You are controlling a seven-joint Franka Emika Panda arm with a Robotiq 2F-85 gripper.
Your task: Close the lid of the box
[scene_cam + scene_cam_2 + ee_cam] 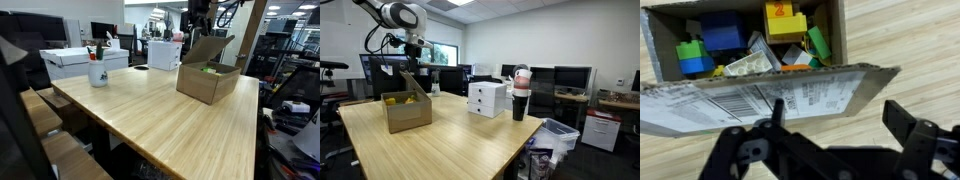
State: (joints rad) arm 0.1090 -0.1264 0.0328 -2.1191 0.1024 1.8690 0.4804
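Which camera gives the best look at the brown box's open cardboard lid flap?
The wrist view: the brown cardboard lid flap spans the frame close up, printed label showing. In an exterior view it is a small raised panel on the plain brown cardboard box; in an exterior view only a thin tilted sliver.

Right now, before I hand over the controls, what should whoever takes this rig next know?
Claw: open and empty, poised over the raised lid flap; contact unclear.
Box: on the wooden table, top open, coloured toy blocks visible inside.
Lid flap: standing up, its labelled face towards the wrist camera.
Done: approach only; nothing closed yet.
Left: push the flap down over the opening, probably with the claw's fingers.
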